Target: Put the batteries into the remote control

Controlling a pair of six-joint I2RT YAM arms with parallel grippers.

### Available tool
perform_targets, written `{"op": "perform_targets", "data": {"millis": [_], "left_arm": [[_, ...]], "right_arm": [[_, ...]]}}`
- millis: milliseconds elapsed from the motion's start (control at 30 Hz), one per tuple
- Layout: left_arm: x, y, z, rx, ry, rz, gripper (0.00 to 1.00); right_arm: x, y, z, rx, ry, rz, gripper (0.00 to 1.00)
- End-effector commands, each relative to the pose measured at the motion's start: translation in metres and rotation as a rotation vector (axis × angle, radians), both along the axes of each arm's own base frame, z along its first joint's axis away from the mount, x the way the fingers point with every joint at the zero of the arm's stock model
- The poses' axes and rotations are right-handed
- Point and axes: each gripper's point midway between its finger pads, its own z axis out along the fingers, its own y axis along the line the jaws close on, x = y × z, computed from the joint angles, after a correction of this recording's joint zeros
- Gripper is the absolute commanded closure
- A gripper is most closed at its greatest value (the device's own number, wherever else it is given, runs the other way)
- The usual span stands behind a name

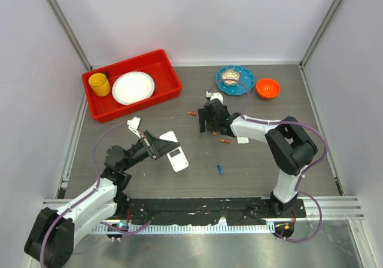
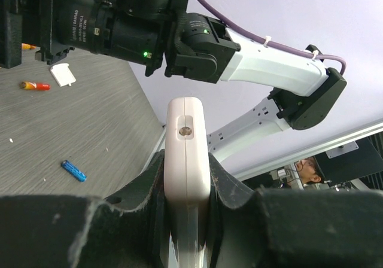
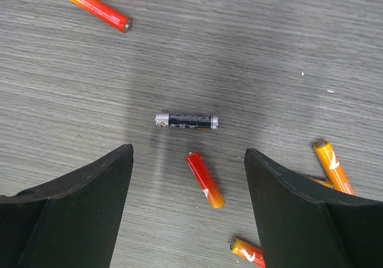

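Remote control (image 2: 187, 142) clamped edge-on in L pincer (image 2: 187, 181); R pincer (image 3: 188, 154) open over dark battery (image 3: 187, 121), label prob. unreadable.

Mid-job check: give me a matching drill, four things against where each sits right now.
Things:
1. remote
2. dark battery
3. blue battery
4. cup

Places:
A. in the red bin
B. on the table, below the open right gripper
C. clamped in the left gripper
D. alone on the table, between the two arms

Pairs: 1-C, 2-B, 3-D, 4-A
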Motion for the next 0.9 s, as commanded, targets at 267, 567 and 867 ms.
{"op": "perform_targets", "data": {"millis": [267,567,867], "left_arm": [[-0.001,0.002,0.001,-0.026,-0.035,0.006,1.00],[-0.003,0.002,-0.008,0.005,-0.008,0.002,1.00],[-0.006,0.005,-0.001,0.062,-0.023,0.019,1.00]], "right_arm": [[0.019,0.009,0.011,0.051,-0.063,-0.052,0.21],[0.021,0.006,0.018,0.027,-0.088,-0.035,0.22],[0.020,0.005,0.032,-0.132,-0.108,0.178,0.31]]}}
